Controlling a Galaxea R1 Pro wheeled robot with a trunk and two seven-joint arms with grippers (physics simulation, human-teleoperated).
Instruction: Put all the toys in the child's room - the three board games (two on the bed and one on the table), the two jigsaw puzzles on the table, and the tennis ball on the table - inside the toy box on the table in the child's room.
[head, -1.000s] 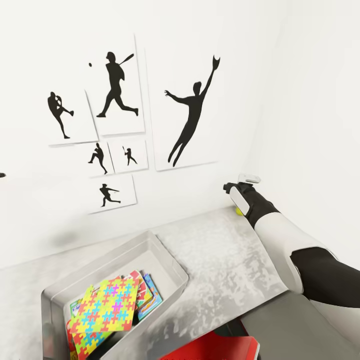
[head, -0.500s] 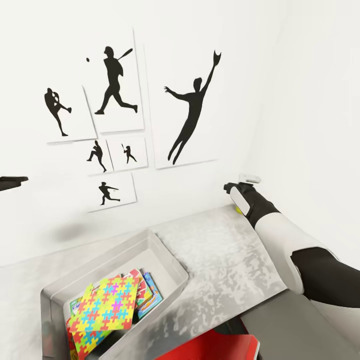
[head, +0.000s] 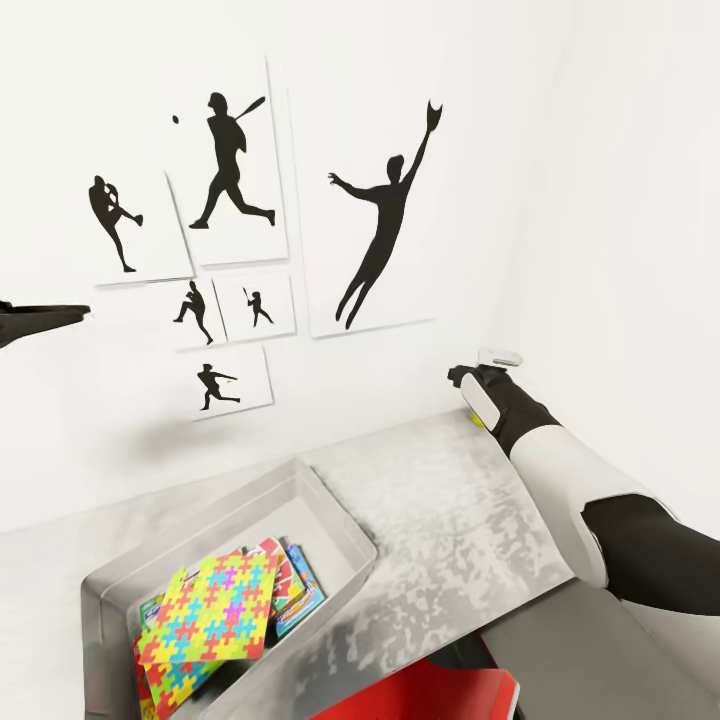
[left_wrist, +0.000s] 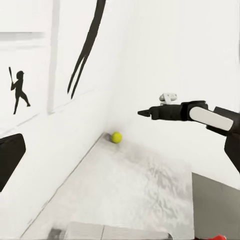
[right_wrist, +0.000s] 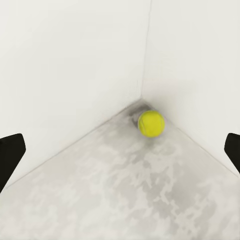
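The worktop (head: 440, 500) carries the toy box (head: 330, 510), with a jigsaw puzzle (head: 215, 615) lying on top of the board games (head: 298, 592) inside it. The left tool (head: 45, 320) has slid further in from the edge, well above the toy box; whether it is spread, I cannot tell. The right tool (right_wrist: 120, 150) hangs spread, unmoved, near the tennis ball (right_wrist: 151, 123) in the worktop's far corner.

Kid's bedroom: baseball silhouette prints (head: 235, 165) on white wall, toy box (head: 330, 525) with puzzles (head: 210, 625) on grey worktop (head: 440, 520), tennis ball (right_wrist: 151, 123) in corner.
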